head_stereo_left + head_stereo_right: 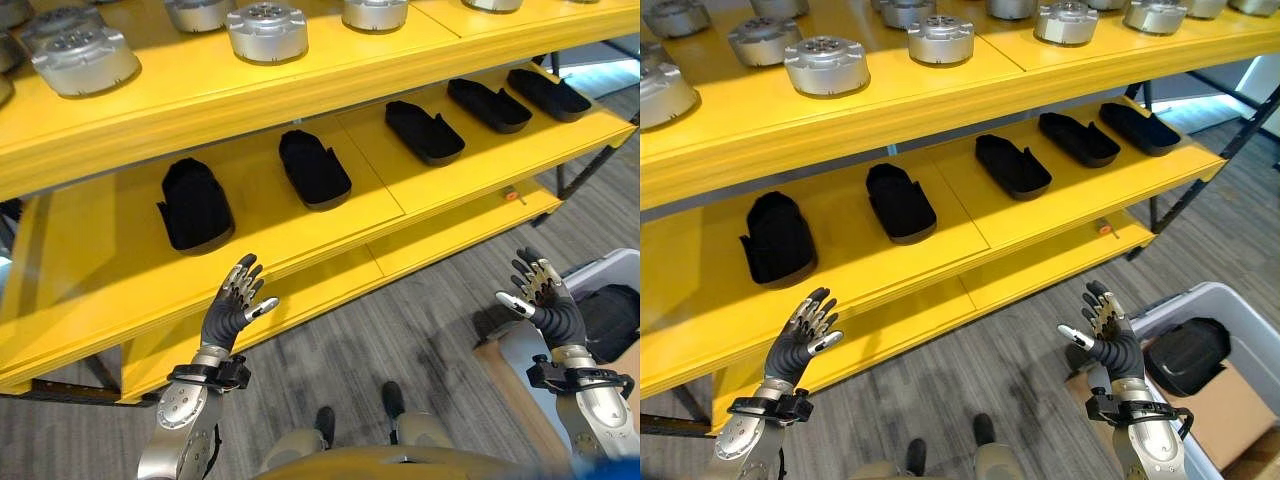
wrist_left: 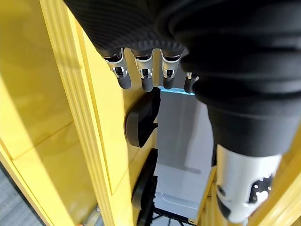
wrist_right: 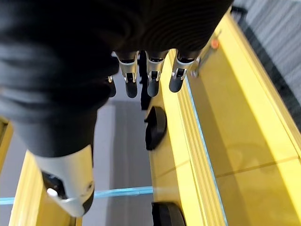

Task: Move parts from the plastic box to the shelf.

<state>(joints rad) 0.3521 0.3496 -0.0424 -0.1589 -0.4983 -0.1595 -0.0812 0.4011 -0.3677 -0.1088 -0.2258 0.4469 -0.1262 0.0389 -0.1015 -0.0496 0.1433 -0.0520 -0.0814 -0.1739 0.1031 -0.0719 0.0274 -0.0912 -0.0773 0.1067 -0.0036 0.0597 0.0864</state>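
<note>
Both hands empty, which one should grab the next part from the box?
Right, probably. The right hand hangs open just beside the plastic box holding a black part. The left hand, also open, is across by the shelf.

Gaps btwn black parts on mid shelf free

Before me the shelf carries round metal parts above, tray-shaped parts below; the plastic box sits on the floor to my right.
</note>
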